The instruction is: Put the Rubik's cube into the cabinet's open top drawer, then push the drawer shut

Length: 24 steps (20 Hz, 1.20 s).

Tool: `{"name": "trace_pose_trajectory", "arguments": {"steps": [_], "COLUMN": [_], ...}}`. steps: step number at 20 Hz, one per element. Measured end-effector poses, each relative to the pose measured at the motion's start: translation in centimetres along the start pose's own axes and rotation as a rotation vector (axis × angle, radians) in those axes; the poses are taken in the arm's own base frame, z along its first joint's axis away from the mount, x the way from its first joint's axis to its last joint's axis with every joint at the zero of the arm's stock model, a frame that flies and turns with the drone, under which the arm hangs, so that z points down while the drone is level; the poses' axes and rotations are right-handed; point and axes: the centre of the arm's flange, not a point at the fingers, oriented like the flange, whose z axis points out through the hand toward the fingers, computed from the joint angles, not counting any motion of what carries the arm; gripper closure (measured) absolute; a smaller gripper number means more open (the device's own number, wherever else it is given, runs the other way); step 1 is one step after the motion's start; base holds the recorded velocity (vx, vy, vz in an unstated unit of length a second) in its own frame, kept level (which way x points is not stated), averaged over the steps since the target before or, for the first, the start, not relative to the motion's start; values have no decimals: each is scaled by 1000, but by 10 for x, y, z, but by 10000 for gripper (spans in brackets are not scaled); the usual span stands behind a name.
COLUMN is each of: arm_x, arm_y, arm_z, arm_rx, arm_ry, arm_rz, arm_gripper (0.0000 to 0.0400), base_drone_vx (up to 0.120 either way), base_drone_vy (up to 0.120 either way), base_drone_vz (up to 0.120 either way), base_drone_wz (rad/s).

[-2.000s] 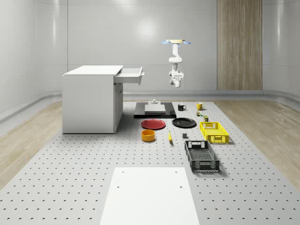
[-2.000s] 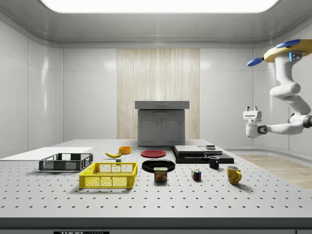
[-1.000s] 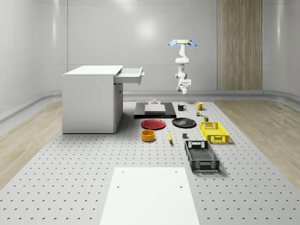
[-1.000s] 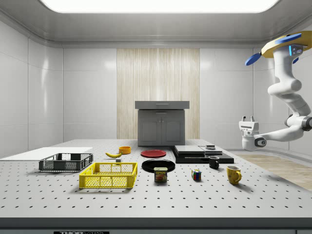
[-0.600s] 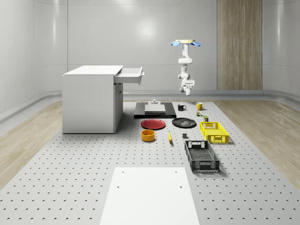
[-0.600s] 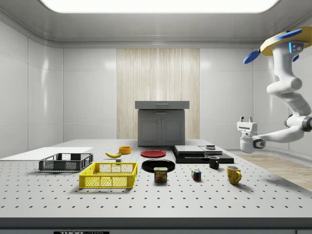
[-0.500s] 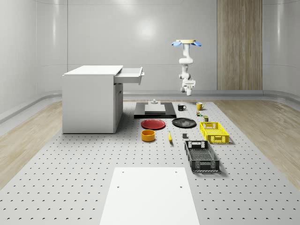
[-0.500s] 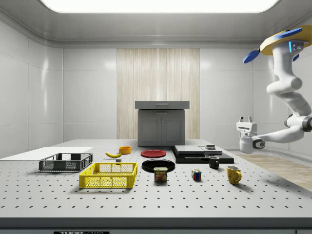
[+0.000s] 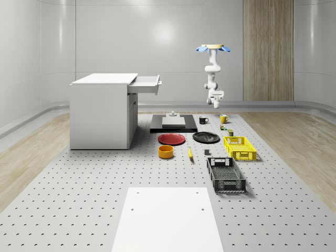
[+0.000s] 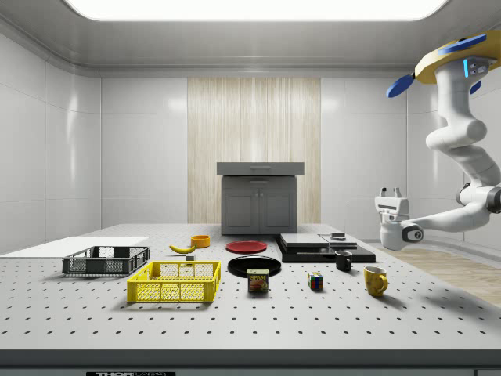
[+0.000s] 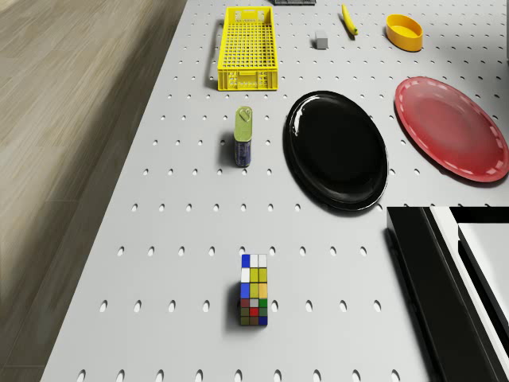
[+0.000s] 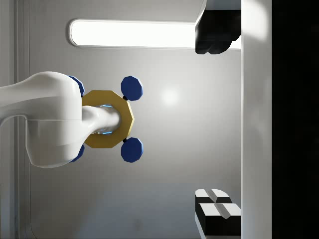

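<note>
The Rubik's cube lies on the perforated table, also seen as cube and cube, near the yellow mug. The drone hovers high above that end of the table. The arm hangs below it, and my gripper is turned with its fingers pointing up, well above the cube and holding nothing. In the wrist view the gripper is open, with the fingers wide apart, facing the drone's body. The white cabinet has its top drawer pulled out.
Near the cube stand a can, a black mug, a black plate, a red plate and a black slab. Farther off are a yellow crate, a banana, an orange bowl and a dark crate.
The drone has drifted toward the whole-scene view's right, away from the cabinet. The arm has swung the gripper lower, and its fingers now point up. The cube has not moved.
</note>
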Motion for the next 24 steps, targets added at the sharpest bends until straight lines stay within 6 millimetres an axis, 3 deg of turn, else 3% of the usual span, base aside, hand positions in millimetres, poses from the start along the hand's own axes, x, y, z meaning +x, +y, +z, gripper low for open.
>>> {"name": "trace_pose_trajectory", "arguments": {"steps": [4, 24], "arm_x": [0, -14], "arm_y": [0, -11], "arm_z": [0, 2], "arm_rx": [0, -114], "arm_ry": [4, 139], "arm_rz": [0, -2], "arm_gripper": [0, 0], "base_drone_vx": [120, 120], "base_drone_vy": [100, 0], "base_drone_vz": [0, 0], "base_drone_wz": [0, 0]}}
